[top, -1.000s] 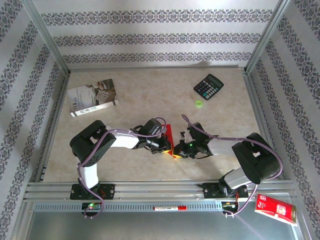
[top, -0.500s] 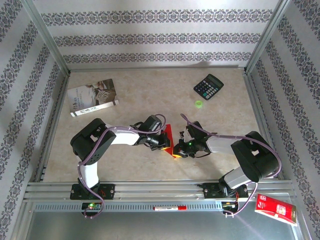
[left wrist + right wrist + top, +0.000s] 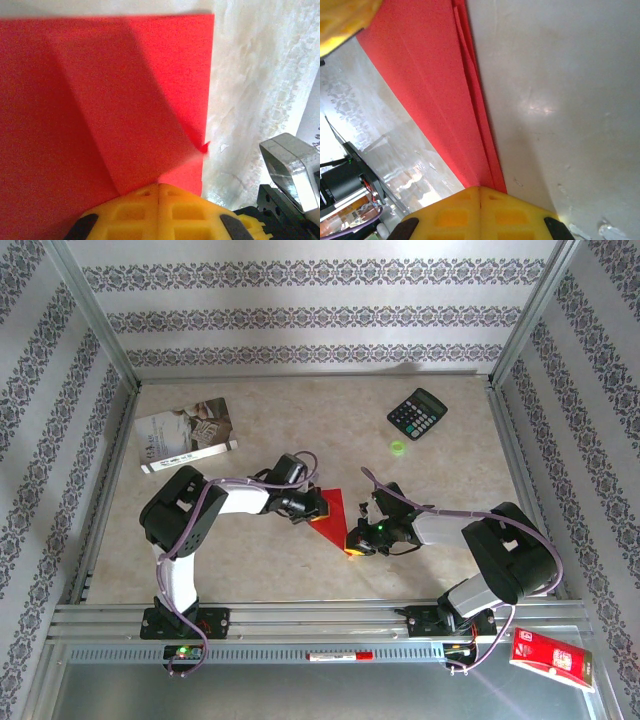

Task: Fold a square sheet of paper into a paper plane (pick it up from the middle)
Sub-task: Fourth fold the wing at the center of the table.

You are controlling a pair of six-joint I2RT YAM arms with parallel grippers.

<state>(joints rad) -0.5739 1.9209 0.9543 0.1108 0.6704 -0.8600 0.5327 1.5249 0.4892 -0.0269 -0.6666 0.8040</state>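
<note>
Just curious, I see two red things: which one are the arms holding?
The plain red paper sheet mid-table, pinched by the left gripper and right gripper. The glossy red packet lies untouched at the near right.

Nothing can be read clearly. The booklet [image 3: 187,434] has dark print on its cover and a line along its white edge, perhaps a title, too small to make out. The calculator [image 3: 417,413] keys are too small to read. The packet [image 3: 552,659] bears pale marks, illegible. The paper [image 3: 100,100] is plain red.
</note>
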